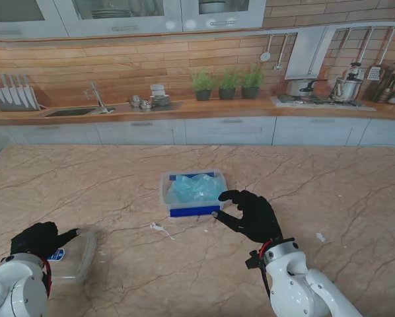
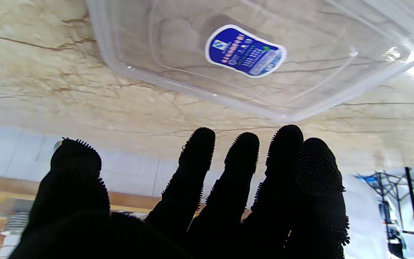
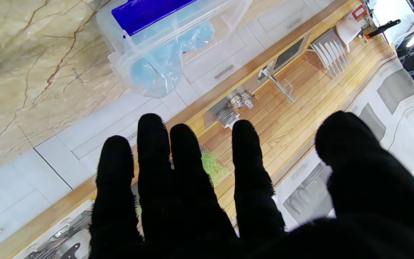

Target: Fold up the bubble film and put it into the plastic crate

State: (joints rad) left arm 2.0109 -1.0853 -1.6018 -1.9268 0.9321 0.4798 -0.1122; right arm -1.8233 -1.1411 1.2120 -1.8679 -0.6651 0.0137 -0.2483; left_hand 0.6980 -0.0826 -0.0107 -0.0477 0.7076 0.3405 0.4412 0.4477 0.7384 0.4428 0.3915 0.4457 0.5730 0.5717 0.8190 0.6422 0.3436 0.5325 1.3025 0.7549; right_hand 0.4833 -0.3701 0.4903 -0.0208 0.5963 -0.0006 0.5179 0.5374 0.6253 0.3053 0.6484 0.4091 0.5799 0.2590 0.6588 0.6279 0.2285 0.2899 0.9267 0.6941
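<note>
— Bubble film, pale blue and crumpled (image 1: 196,189): where does it sit?

— Inside the clear rectangular plastic crate with the blue front panel (image 1: 166,195), near the middle of the beige marble counter (image 1: 118,191). The right wrist view shows the film bunched against the crate's transparent wall.

— And the right robot hand (image 1: 249,215)?

— Black-gloved, just beside the crate's right front corner, fingers spread and holding nothing (whether a fingertip touches the crate, I cannot tell).

— The left robot hand (image 1: 40,239)?

— Far to the left and nearer to me, fingers apart, empty too. It hovers at the edge of a clear flat plastic lid (image 1: 78,254) lying on the counter; the left wrist view shows a blue oval sticker (image 2: 245,51) on that lid.

— Anything else on the counter?

— A small white scrap (image 1: 159,228) between lid and crate.
</note>
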